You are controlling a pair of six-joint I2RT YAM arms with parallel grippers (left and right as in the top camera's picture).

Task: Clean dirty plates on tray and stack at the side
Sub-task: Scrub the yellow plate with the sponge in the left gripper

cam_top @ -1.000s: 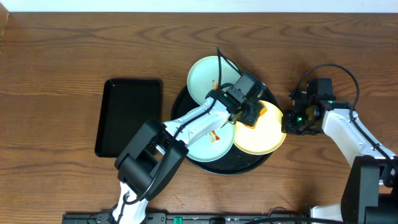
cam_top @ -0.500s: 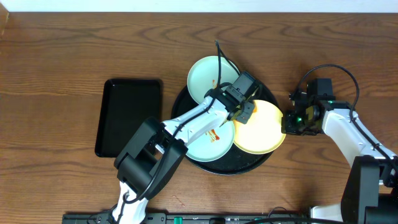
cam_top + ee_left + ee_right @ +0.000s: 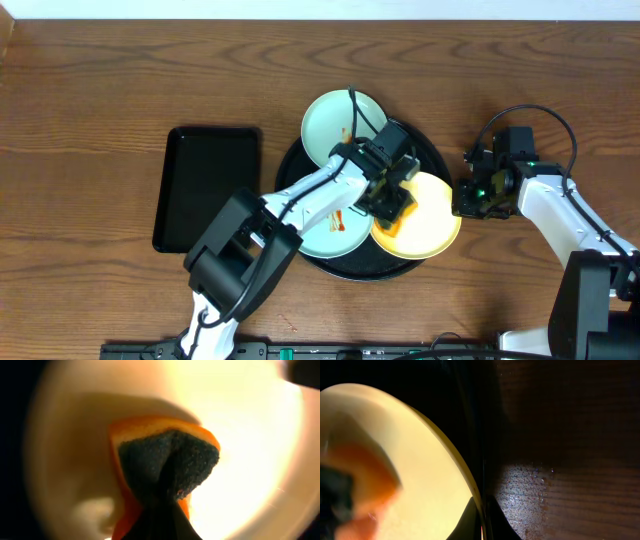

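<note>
Directly beneath left gripper (image 3: 388, 197) pinching orange sponge (image 3: 167, 462), yellow plate (image 3: 432, 228), its right rim clamped by right gripper (image 3: 459, 198)

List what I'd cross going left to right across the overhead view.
rectangular black tray → upper mint-green plate → yellow plate → right gripper, its fingers at the yellow plate's rim.
</note>
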